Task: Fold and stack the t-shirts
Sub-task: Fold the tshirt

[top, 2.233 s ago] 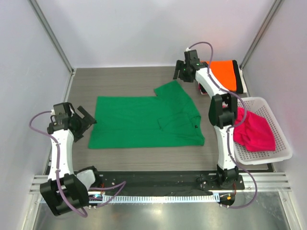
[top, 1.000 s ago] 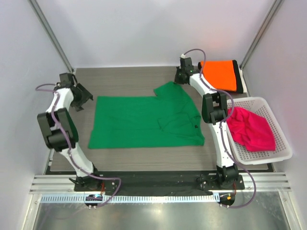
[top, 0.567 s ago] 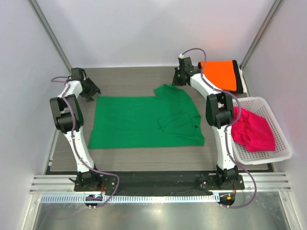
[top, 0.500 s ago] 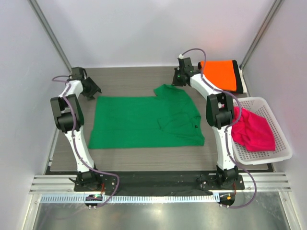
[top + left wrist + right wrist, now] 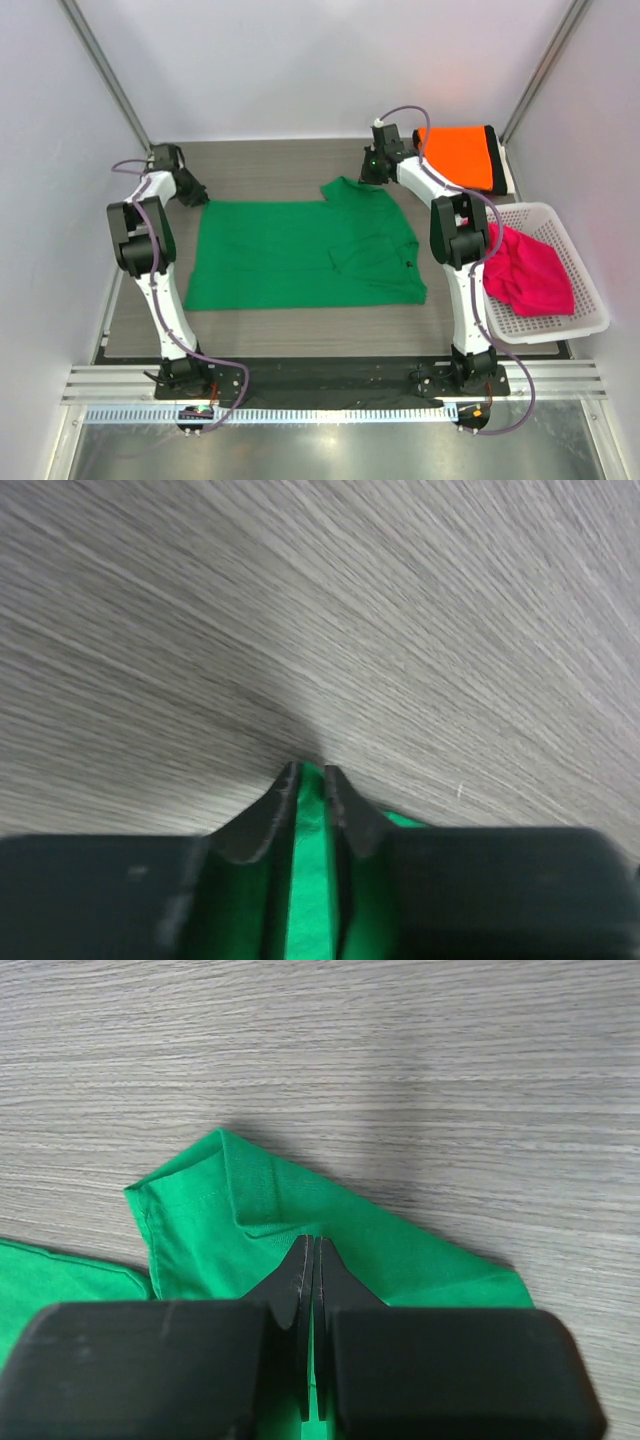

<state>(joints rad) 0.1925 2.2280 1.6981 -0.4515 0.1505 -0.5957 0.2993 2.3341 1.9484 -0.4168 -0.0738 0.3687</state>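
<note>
A bright green t-shirt (image 5: 300,255) lies spread flat in the middle of the table. My left gripper (image 5: 197,196) is down at its far-left corner. In the left wrist view the left gripper (image 5: 310,773) has its jaws nearly together, with a strip of green cloth (image 5: 310,880) pinched between them. My right gripper (image 5: 372,175) sits on the far-right sleeve. Seen from the right wrist, the right gripper (image 5: 315,1243) is shut on a fold of that green sleeve (image 5: 230,1200). An orange t-shirt (image 5: 462,155) lies folded at the back right, with a black edge (image 5: 498,150) beside it. A magenta-pink t-shirt (image 5: 530,270) lies crumpled in the basket.
A white mesh basket (image 5: 580,320) stands at the right edge of the table. Metal frame posts (image 5: 110,85) rise at the back corners, close to both arms. Bare wood-grain tabletop (image 5: 270,165) shows behind the green shirt.
My left arm swung from the near left side to the shirt's far-left corner, and its jaws closed on the cloth. The right gripper closed on the sleeve.
</note>
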